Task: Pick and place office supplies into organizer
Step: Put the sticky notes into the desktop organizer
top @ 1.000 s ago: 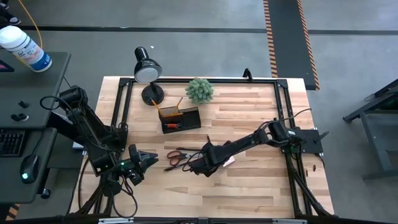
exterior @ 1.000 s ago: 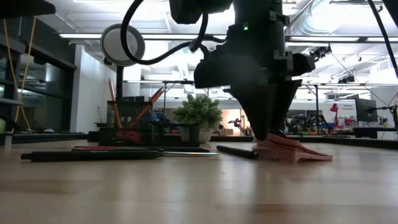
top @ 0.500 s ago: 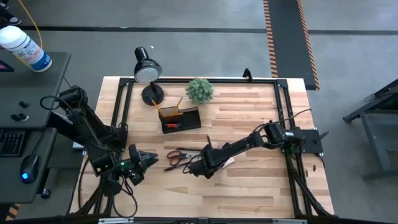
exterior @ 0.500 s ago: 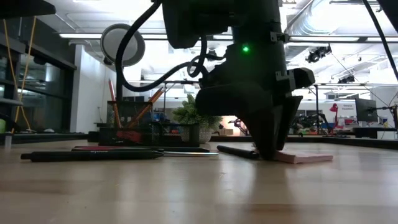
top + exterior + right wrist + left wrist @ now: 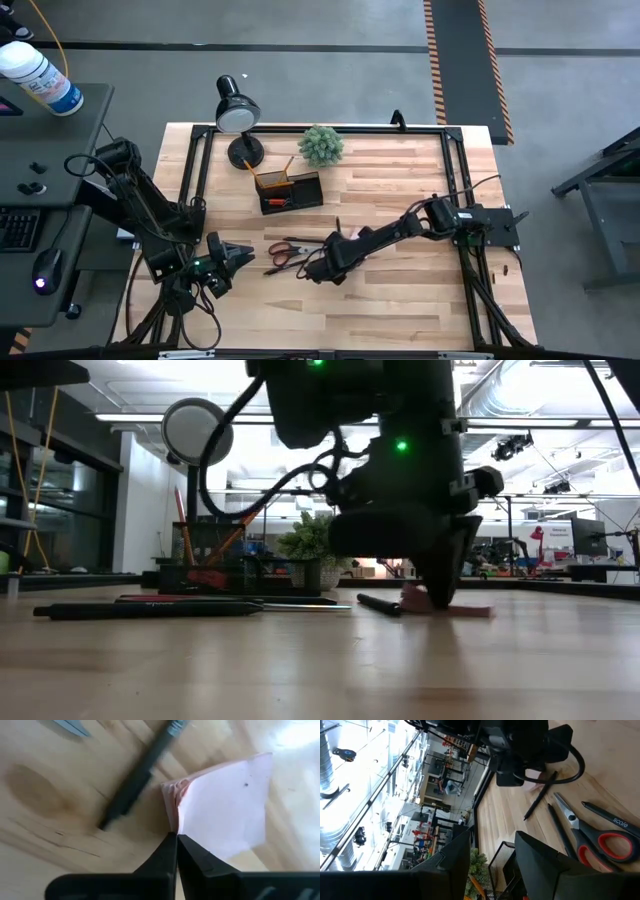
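1. Pinching at the pink notepad (image 5: 225,805), the right hand (image 5: 176,840) is down on the counter (image 5: 400,300) near its middle, with both fingers pressed together at the pad's near edge. They look closed with nothing thick between them, so I cannot tell whether they caught a top sheet, the corner, or nothing at all.

2. The notepad lies flat on the wood, its corner just under the fingertips; from table height it shows as a thin pink slab (image 5: 455,608) touching the fingers. A black pen (image 5: 137,775) lies just beside it, apart from the pad.

3. The left hand (image 5: 240,258) waits at the left front of the counter, fingers apart and holding nothing, pointing toward the scissors (image 5: 285,250) that lie between the two arms.

4. The organizer (image 5: 290,190) sits farther back, near the lamp (image 5: 238,115) and the small plant (image 5: 321,145), with pencils already standing in it.

5. The step in hand, to my eye, is the grasp on the notepad. The next move calls for a slow lift to test the hold; if only a sheet comes up, a fresh, wider grip across the pad's thickness is needed before carrying it back to the organizer.

6. The pen lying close could be nudged along on the lift.
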